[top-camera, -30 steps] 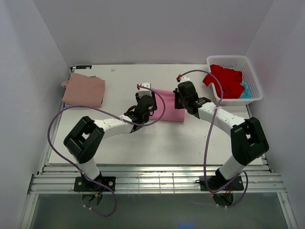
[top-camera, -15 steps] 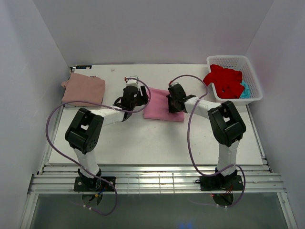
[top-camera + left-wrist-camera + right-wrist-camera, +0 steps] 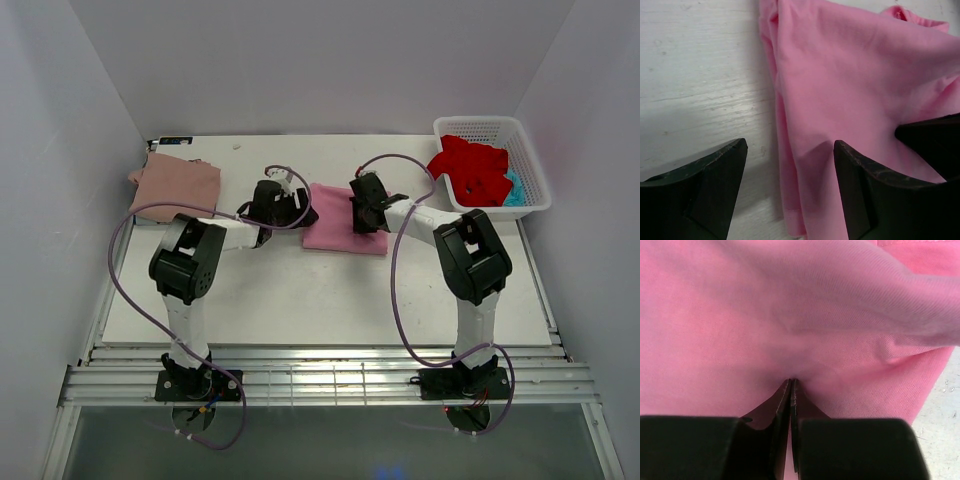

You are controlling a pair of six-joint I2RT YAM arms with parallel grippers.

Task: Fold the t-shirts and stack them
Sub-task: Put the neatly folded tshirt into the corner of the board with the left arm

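Lying folded mid-way across the table (image 3: 300, 290), the pink t-shirt (image 3: 338, 230) is pinched on its right side by the right gripper (image 3: 791, 382), while the left gripper (image 3: 790, 150), jaws spread, straddles its left edge, cloth running rightward from there.

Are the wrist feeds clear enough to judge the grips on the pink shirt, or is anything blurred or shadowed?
Top view: even light, sharp, no glare. Left wrist view: pink shirt and table sharp; soft shadow under the open left gripper, itself near black. Right wrist view: weave crisp; right gripper, shut on a pucker of cloth, is featureless black.
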